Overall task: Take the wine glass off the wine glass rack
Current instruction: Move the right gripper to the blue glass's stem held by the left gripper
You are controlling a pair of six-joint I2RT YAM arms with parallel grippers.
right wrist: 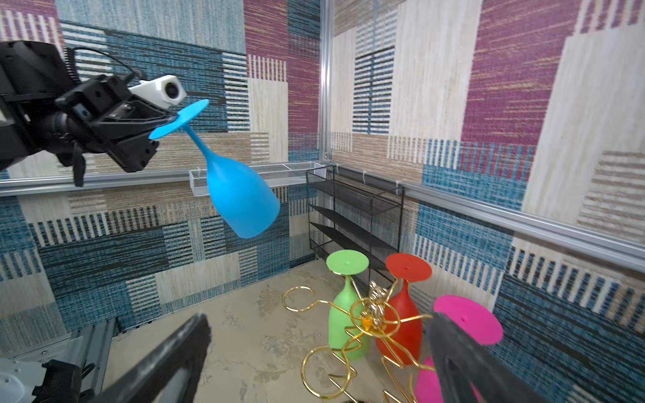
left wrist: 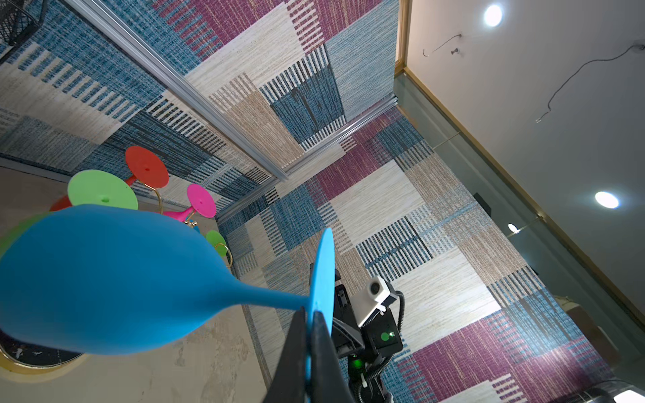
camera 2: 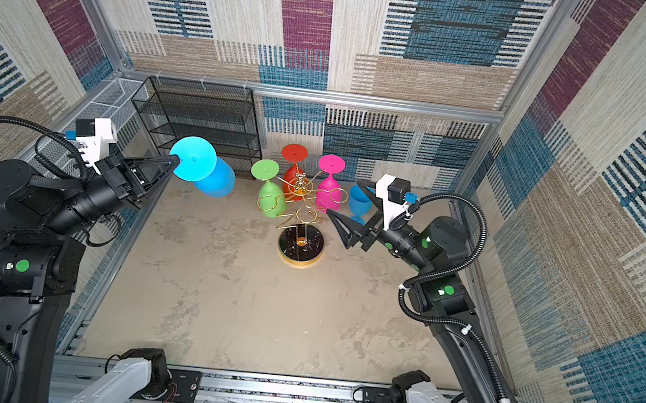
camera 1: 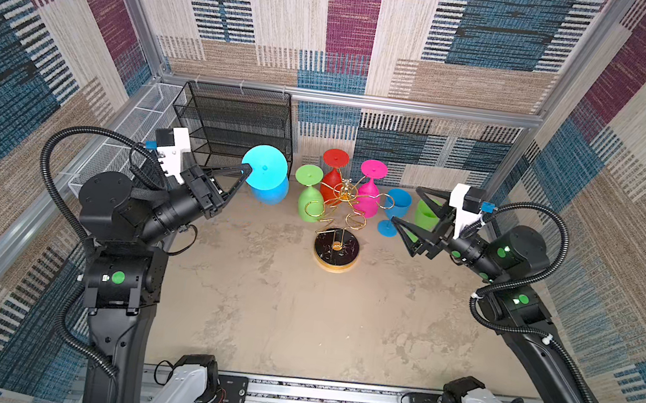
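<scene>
A light blue wine glass [camera 1: 269, 195] [camera 2: 214, 183] [left wrist: 104, 279] [right wrist: 241, 202] hangs tilted in the air, to the left of the rack and clear of it. My left gripper [camera 1: 247, 170] [camera 2: 173, 160] [left wrist: 310, 314] is shut on the rim of its round foot. The gold wire wine glass rack [camera 1: 345, 197] [camera 2: 301, 191] [right wrist: 373, 317] stands on its black round base [camera 1: 336, 250]. Green [camera 1: 308, 203], red [camera 1: 332, 176] and pink [camera 1: 368, 195] glasses hang upside down on it. My right gripper [camera 1: 406, 204] [camera 2: 343, 196] [right wrist: 319, 322] is open and empty just right of the rack.
A darker blue glass [camera 1: 396, 207] stands upright on the table right of the rack. A green one [camera 1: 426, 217] is partly hidden behind my right gripper. A black mesh shelf unit [camera 1: 238, 125] stands at the back left. A long white mesh basket [camera 1: 132, 137] runs along the left wall.
</scene>
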